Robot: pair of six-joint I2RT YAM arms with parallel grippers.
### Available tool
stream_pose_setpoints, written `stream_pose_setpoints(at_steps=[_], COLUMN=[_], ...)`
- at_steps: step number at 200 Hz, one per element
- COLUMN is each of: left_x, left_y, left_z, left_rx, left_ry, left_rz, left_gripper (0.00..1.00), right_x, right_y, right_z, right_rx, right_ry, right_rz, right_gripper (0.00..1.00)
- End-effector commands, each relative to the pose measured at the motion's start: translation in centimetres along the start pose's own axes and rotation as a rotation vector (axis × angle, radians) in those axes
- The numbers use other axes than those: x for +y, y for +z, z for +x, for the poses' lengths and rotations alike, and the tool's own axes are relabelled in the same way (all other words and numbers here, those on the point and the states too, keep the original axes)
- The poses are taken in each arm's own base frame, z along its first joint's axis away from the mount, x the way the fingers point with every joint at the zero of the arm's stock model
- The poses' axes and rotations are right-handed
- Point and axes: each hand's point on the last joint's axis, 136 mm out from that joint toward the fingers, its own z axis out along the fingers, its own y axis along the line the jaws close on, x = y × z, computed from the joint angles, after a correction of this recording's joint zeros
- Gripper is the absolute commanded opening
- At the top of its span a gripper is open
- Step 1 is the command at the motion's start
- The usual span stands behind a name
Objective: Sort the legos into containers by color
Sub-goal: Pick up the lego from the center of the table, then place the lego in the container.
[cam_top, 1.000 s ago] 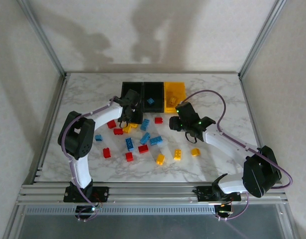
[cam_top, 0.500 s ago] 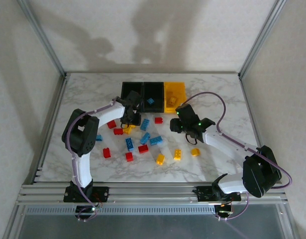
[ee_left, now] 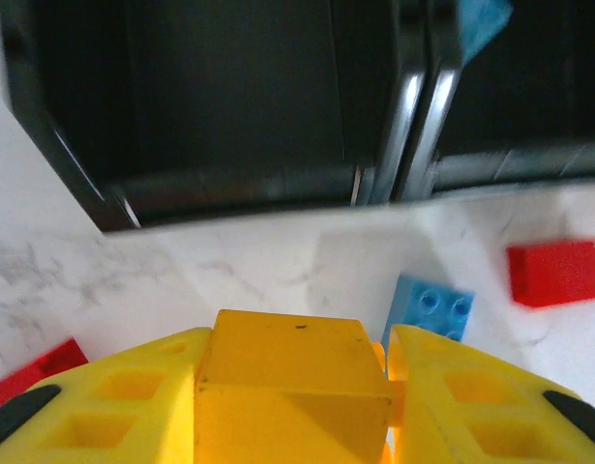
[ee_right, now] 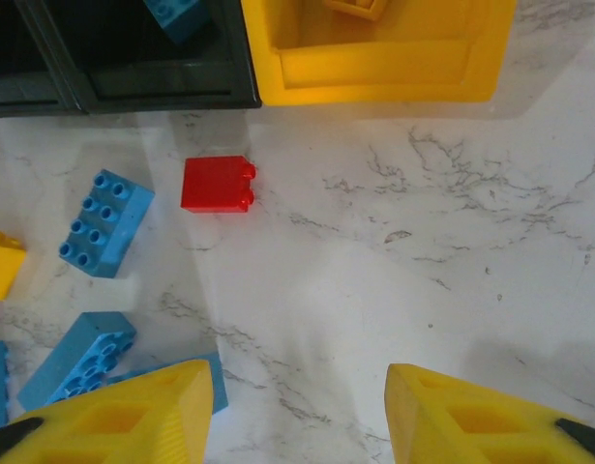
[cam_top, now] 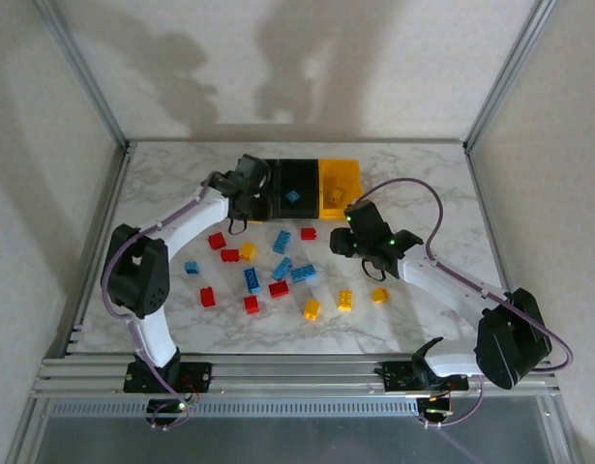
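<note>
Marble table, with the bins in a row along its far side at 12 o'clock. On my left, the left gripper is just short of the near wall of the left black bin, its fingers clamped on a yellow brick. I judge that bin the wrong home. The yellow bin is at the 3 o'clock end of the row, past the middle bin with its blue brick.

To do this well I'd lift clear of the rims, carry toward 3 o'clock, centre over yellow and release low so the brick can't bounce out. Loose legos lie at 6 o'clock of the bins.

The right gripper hovers over bare marble with its fingers apart and empty, a red brick at its 11 o'clock. I'd watch that arm while crossing.
</note>
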Motion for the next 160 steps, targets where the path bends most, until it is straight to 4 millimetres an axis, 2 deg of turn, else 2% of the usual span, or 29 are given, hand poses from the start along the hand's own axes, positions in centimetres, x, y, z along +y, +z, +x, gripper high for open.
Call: stream_pose_setpoints(at_steps=[1, 20, 40, 62, 86, 116, 160], left_x=[1.2, 1.1, 1.0, 0.5, -0.7, -3.6, -10.9], left_y=[-2.0, -1.9, -0.9, 0.5, 1.0, 0.8, -0.6], left_z=[-3.3, -5.1, -6.3, -7.0, -7.3, -7.5, -8.7], left_rx=[-0.077, -0.101, -0.103, -0.086, -0.085, -0.091, -0.152], left_ry=[-0.067, -0.089, -0.101, -0.111, -0.134, -0.135, -0.131], left_rz=[-0.036, -0.041, -0.052, -0.051, 0.001, 0.080, 0.242], left_gripper=[0.37, 0.38, 0.38, 0.37, 0.37, 0.38, 0.38], right_x=[0.5, 0.1, -0.5, -1.0, -1.9, -3.2, -5.4], right_y=[-1.3, -2.0, -2.4, -2.7, -2.6, -2.3, -2.2], right_z=[-1.3, -1.9, -2.0, -2.1, -2.0, -1.7, -1.3], right_rx=[-0.051, -0.073, -0.086, -0.097, -0.094, -0.092, -0.090], right_ry=[0.030, 0.057, 0.081, 0.095, 0.121, 0.165, 0.259], right_rz=[-0.039, -0.045, -0.044, -0.041, -0.021, -0.013, -0.005], right_gripper=[0.51, 0.52, 0.52, 0.52, 0.52, 0.52, 0.53])
